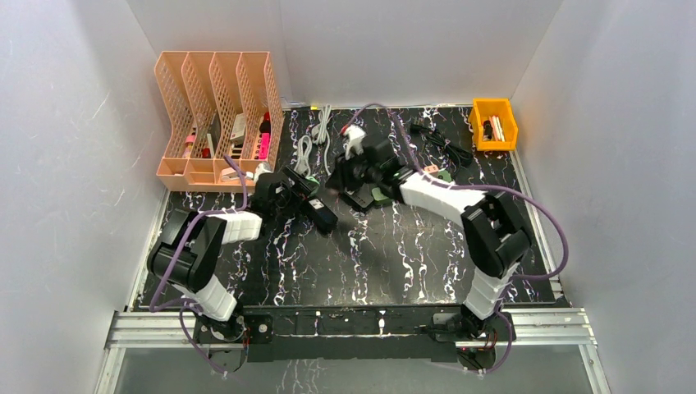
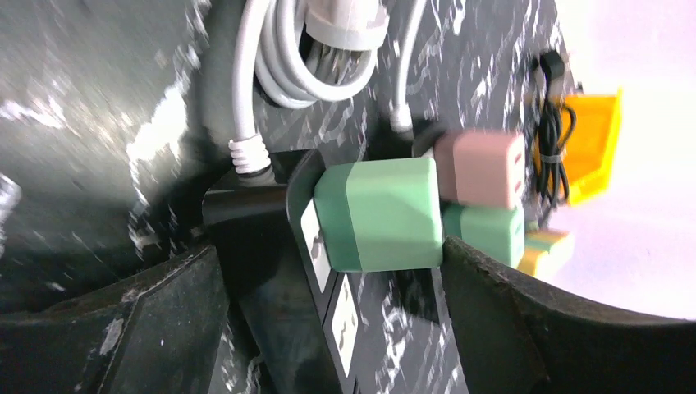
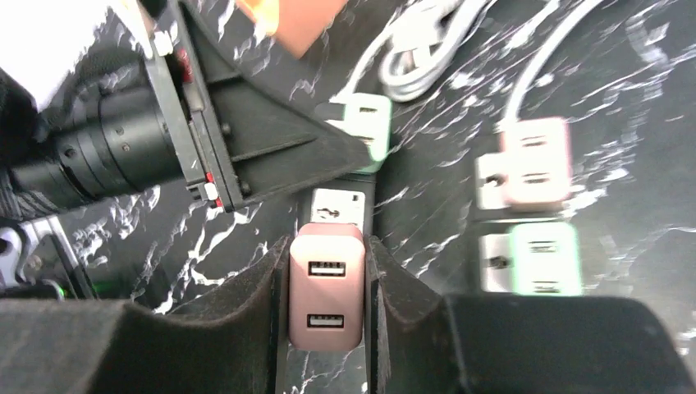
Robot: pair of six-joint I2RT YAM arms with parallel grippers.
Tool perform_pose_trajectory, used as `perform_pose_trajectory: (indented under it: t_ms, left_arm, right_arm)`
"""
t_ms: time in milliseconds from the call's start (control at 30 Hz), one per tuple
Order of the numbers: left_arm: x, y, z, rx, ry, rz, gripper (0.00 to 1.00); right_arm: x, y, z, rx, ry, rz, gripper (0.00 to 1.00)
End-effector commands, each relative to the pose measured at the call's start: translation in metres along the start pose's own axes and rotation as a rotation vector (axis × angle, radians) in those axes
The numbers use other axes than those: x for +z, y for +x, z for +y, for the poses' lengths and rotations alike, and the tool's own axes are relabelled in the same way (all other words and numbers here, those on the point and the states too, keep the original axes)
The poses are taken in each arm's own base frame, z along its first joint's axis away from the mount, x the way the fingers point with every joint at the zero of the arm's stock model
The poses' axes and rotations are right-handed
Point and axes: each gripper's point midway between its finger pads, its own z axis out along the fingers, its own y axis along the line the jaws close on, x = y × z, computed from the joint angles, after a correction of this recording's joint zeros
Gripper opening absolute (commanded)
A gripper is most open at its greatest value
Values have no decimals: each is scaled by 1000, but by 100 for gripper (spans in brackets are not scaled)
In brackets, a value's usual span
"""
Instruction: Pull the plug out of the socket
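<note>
A black power strip lies between the two arms. In the left wrist view the strip sits between my left gripper's wide jaws. One finger is against the strip's back and the other touches the green plug seated in it. My right gripper is shut on a pink two-port USB plug, which sits over the strip just below an empty socket. The fingers hide whether its prongs are still in. The pink plug is out of the left wrist view.
A second strip to the right holds a pink adapter and a green adapter. Coiled white cables and a black cable lie behind. An orange file rack stands back left and a yellow bin back right.
</note>
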Motion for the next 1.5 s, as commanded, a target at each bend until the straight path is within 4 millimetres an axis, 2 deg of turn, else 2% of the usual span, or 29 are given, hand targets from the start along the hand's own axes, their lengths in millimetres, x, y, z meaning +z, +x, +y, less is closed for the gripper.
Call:
perform_pose_trajectory:
  t_ms: [0, 67, 200, 267, 367, 533, 633, 733, 833, 933, 1000, 1033, 1100, 1133, 1200, 1333, 1400, 1467]
  left_arm:
    - [4, -14, 70, 73, -257, -96, 85]
    - [6, -14, 70, 74, -256, -96, 86]
    - [15, -20, 53, 128, -210, -84, 96]
    - [19, -27, 33, 204, -165, -71, 98]
    - [10, -48, 6, 386, -134, -80, 98]
    - [-36, -105, -32, 684, -174, -209, 98]
    - [-53, -121, -50, 844, -149, -238, 98]
    - [-55, -111, -67, 993, -26, -145, 98]
    - [-60, -92, -93, 1102, 155, -5, 98]
    - [-75, -71, -113, 1170, 356, 146, 98]
    - [-105, -44, -127, 1174, 642, 310, 98]
    - [-125, -42, -137, 1131, 799, 345, 98]
    - [-156, -58, -154, 1011, 1041, 316, 98]
    - [-163, -65, -158, 981, 1089, 285, 98]
    - [-174, -67, -167, 961, 1163, 251, 98]
    - [-178, -53, -170, 915, 1216, 331, 98]
    - [-178, -50, -173, 898, 1212, 335, 98]
    - [-161, -67, -183, 844, 1117, 285, 98]
  right_arm:
    - [-31, -48, 52, -79, -155, -105, 0]
    - [-30, -44, 38, -204, 96, -128, 0]
    - [-42, -39, 36, -163, 47, -140, 0]
    - [-46, -27, 35, -166, 25, -100, 0]
    - [-55, 2, 33, -153, 2, -4, 0]
    - [-75, 64, 38, -67, -104, 121, 0]
    - [-78, 104, 41, -10, -159, 223, 0]
    - [-82, 130, 44, 19, -212, 287, 0]
    - [-87, 143, 47, 25, -249, 316, 4]
    - [-91, 155, 46, 17, -266, 349, 7]
    - [-91, 160, 45, 17, -276, 366, 10]
    - [-90, 162, 44, 22, -280, 375, 10]
    - [-86, 167, 43, 38, -284, 398, 11]
    - [-84, 169, 42, 45, -285, 410, 11]
    - [-79, 173, 39, 51, -281, 425, 11]
    - [-71, 180, 33, 74, -270, 435, 12]
    - [-67, 183, 30, 88, -259, 440, 14]
    - [-62, 185, 22, 91, -214, 440, 23]
